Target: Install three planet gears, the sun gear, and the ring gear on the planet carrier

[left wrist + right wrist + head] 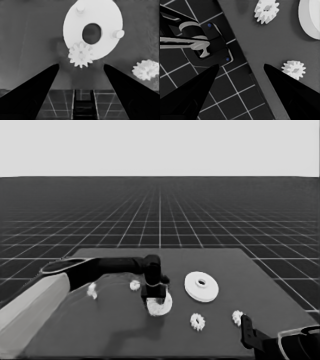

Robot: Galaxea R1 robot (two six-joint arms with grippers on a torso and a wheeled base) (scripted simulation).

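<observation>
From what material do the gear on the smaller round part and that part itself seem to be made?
Gear: probably plastic, matte white with soft-edged teeth and no shine. Smaller round part: apparently the same matte white plastic, smooth and flat, with two pegs. Being a render, the material stays uncertain.

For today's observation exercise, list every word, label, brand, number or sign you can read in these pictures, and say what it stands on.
There are none: no readable text in any view.
The larger round part, the smaller round part and the gears are plain white.
The table is bare and dark.
The left gripper, over the smaller round part, and the right gripper, parked at the lower right corner, carry no marking.
</observation>
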